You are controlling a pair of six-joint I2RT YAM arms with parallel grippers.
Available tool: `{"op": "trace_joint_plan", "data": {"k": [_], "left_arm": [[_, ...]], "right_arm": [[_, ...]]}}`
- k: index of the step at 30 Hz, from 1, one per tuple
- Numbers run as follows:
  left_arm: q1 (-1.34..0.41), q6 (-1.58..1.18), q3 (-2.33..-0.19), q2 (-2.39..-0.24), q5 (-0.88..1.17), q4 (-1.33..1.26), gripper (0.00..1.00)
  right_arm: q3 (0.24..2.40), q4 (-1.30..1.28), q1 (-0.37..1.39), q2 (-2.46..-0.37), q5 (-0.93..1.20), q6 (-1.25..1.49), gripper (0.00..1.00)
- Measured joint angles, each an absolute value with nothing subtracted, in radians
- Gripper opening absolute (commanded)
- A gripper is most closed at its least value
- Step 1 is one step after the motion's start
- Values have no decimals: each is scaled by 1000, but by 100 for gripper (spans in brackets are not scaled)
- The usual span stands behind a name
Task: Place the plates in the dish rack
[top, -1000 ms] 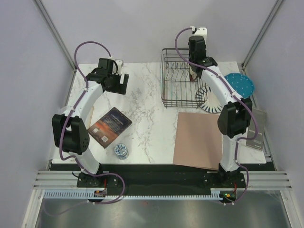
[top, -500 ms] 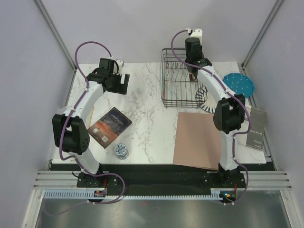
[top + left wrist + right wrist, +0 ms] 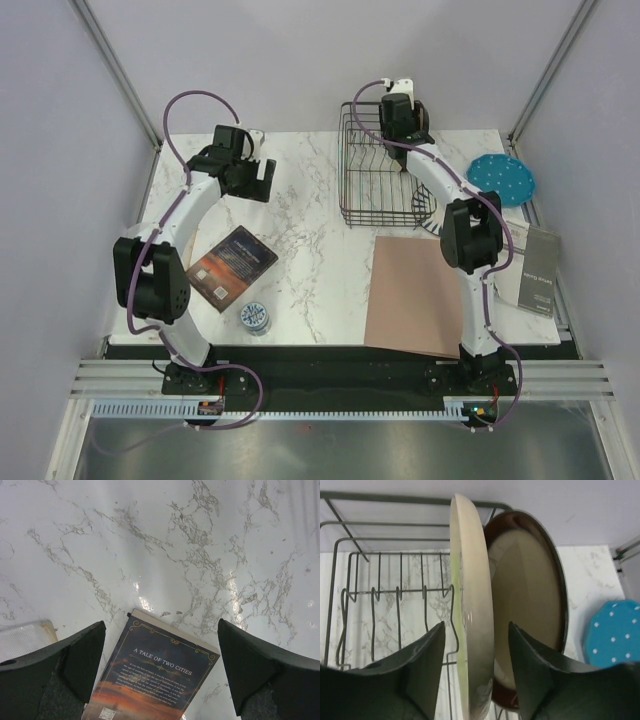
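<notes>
In the right wrist view a cream plate [image 3: 472, 580] stands on edge in the black wire dish rack [image 3: 390, 499]. Just behind it stands a cream plate with a dark red rim [image 3: 530, 590]. My right gripper [image 3: 476, 630] straddles the cream plate with its jaws open and a gap on each side. From above, that gripper [image 3: 405, 130] hangs over the rack's [image 3: 360, 170] back right part. A teal dotted plate [image 3: 503, 178] lies on the table right of the rack. A striped plate [image 3: 424, 208] peeks out under the right arm. My left gripper [image 3: 161, 625] hovers open and empty.
A book [image 3: 230, 267] lies on the marble below the left gripper, and a small patterned cup [image 3: 255, 317] sits in front of it. A brown mat [image 3: 415, 295] covers the near right. A grey card [image 3: 535, 275] lies at the right edge.
The right arm has lowered into the rack and its jaws have spread off the cream plate, which now stands in the rack. The left arm barely shifted.
</notes>
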State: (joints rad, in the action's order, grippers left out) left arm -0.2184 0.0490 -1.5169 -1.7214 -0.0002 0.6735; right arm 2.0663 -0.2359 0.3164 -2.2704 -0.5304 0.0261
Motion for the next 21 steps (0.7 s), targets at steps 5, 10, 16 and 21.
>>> {"op": "trace_joint_plan", "data": {"k": [5, 10, 16, 21], "left_arm": [[-219, 40, -1517, -1750, -18, 673, 100], [-215, 9, -1515, -1779, -51, 675, 100], [-208, -13, -1518, -1786, 9, 680, 100], [-208, -30, -1551, -1832, 68, 685, 100]], "right_arm": [[2064, -200, 316, -2247, -521, 12, 80], [1909, -189, 305, -2047, -472, 14, 82], [1737, -259, 87, -1705, -260, 84, 81], [1524, -298, -265, -1576, -23, 200, 72]]}}
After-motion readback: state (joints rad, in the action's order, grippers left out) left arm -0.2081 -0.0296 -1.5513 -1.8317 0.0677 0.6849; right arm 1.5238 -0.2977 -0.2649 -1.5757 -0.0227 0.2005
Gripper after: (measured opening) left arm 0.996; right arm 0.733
